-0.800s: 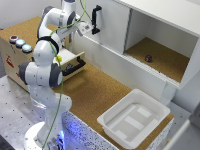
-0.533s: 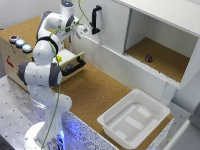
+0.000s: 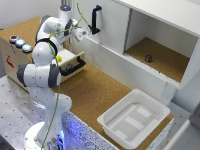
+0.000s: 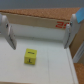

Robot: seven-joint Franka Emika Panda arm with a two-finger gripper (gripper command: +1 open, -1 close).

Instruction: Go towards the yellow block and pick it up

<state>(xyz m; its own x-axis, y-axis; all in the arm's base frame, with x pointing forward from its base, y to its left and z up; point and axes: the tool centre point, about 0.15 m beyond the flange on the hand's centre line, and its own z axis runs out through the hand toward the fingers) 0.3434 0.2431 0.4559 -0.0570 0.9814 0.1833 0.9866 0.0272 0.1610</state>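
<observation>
Gripper (image 4: 38, 31) jaws stand wide, holding nothing, and the yellow block (image 4: 31, 56) lies on a pale floor short of the gap between them, apparently inside the open drawer (image 3: 70, 64) at the exterior view's left. Descending off-centre could nudge the small block aside or clip the drawer wall. Since the earlier exterior frames, the arm looks barely shifted

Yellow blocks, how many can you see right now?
1. The yellow block lies on the white surface between the open fingers of the end effector in the wrist view. In the exterior view a yellow speck shows beside the arm. Others may be hidden.
</observation>
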